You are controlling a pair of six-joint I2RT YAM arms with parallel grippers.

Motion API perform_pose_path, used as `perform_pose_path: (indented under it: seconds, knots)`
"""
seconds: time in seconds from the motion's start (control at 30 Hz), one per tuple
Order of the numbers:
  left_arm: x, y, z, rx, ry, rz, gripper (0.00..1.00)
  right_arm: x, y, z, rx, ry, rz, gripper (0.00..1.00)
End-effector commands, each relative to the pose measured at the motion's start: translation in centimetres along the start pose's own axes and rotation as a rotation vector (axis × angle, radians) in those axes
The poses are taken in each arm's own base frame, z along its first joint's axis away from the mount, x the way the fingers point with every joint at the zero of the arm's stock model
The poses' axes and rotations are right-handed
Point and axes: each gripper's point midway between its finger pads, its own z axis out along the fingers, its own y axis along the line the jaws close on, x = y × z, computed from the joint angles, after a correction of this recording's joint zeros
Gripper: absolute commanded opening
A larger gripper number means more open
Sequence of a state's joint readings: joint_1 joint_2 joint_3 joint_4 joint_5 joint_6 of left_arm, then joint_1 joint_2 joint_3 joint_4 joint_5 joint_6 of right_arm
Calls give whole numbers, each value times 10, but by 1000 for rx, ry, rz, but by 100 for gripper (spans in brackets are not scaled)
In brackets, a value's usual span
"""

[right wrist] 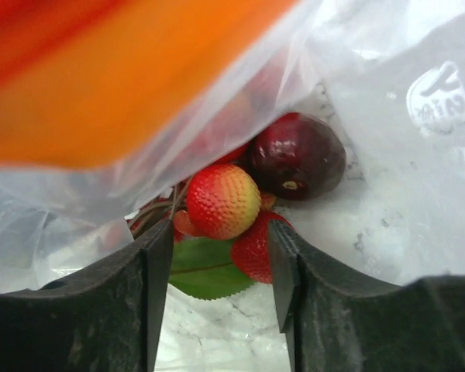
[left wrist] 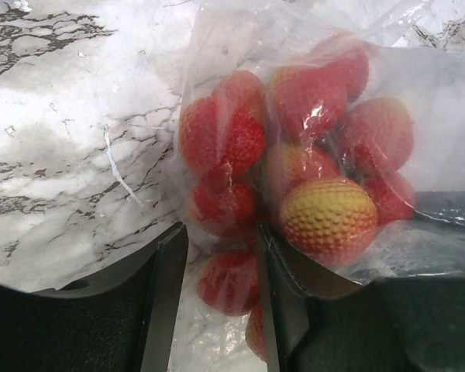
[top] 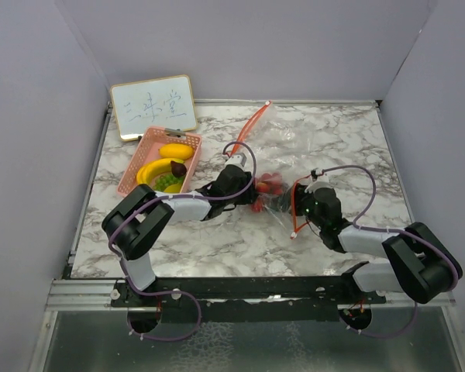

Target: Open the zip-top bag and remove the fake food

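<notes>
Looks like the tail end of the emptying step: already got banana and lemon sitting in the basket, with only the berries plus a dark red piece to go, both inside the bag in the middle of the table. Can't call the left hand: half-open around one berry through the plastic, no telling whether actually pinching. Reading the right hand as open and empty, right by the orange zip. Next up, probably: pin the bag with the left, reach in with the right, close on the cluster, pull out without dragging film along. Expecting bumpy, rigid red-to-yellow berries with a green leaf, pinchable but slippery under plastic.
</notes>
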State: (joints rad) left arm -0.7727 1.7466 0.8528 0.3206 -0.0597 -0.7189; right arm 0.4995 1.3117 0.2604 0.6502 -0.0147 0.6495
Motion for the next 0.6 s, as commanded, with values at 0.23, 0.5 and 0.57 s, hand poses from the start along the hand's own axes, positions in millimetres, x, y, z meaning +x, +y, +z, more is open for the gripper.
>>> perform_pose_path:
  seconds: [0.23, 0.5, 0.57]
  knots:
    - [-4, -20, 5, 54, 6, 19, 43, -22, 13, 28, -42, -30, -90, 63]
    - [-4, -20, 1, 50, 7, 24, 43, -25, 7, 46, -9, -29, -108, 47]
    - [-5, -21, 0, 53, 3, 25, 42, -28, 5, 46, 6, -36, -118, 37]
